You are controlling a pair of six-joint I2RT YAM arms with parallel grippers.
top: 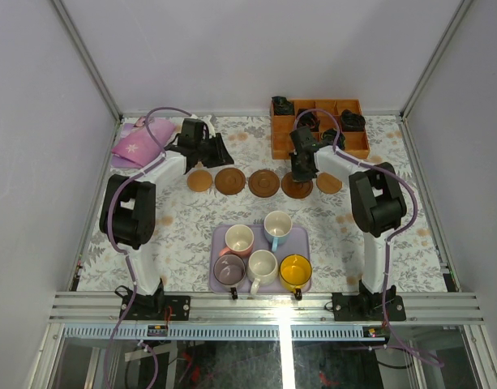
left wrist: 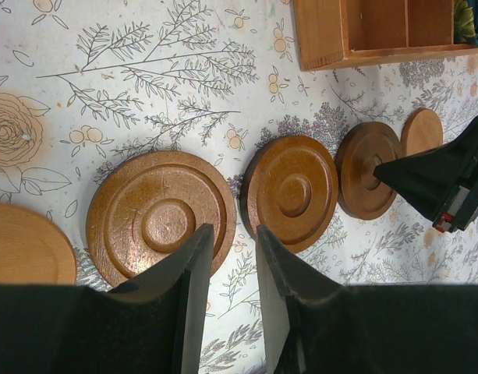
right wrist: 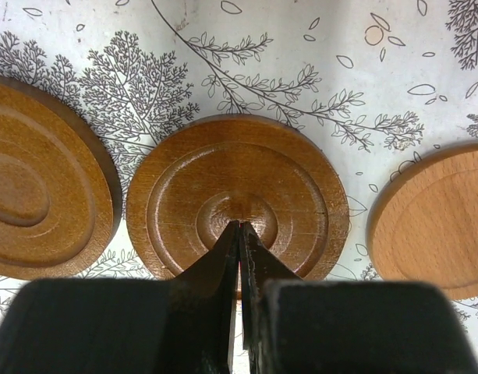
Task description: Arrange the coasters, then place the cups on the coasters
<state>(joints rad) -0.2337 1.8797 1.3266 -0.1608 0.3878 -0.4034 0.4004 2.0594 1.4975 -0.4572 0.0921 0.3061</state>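
Note:
Several round brown coasters lie in a row across the table, from the pale left one point(top: 200, 180) to the pale right one point(top: 329, 182). My right gripper point(right wrist: 241, 224) is shut, its tips pressed on the centre of a dark coaster point(right wrist: 237, 167), the fourth in the row point(top: 297, 188). My left gripper point(left wrist: 235, 234) stands open and empty above the gap between two dark coasters point(left wrist: 161, 214) point(left wrist: 292, 191). Several cups stand on the lavender tray point(top: 217, 237): pink point(top: 238, 239), light blue point(top: 277, 227), purple point(top: 229, 269), white point(top: 261, 266), yellow point(top: 295, 271).
An orange-brown compartmented wooden box point(top: 279, 136) sits at the back right, behind the right gripper point(top: 301, 170). A pink folded cloth point(top: 141, 142) lies at the back left beside the left gripper point(top: 206, 156). Grey walls close in the table on three sides.

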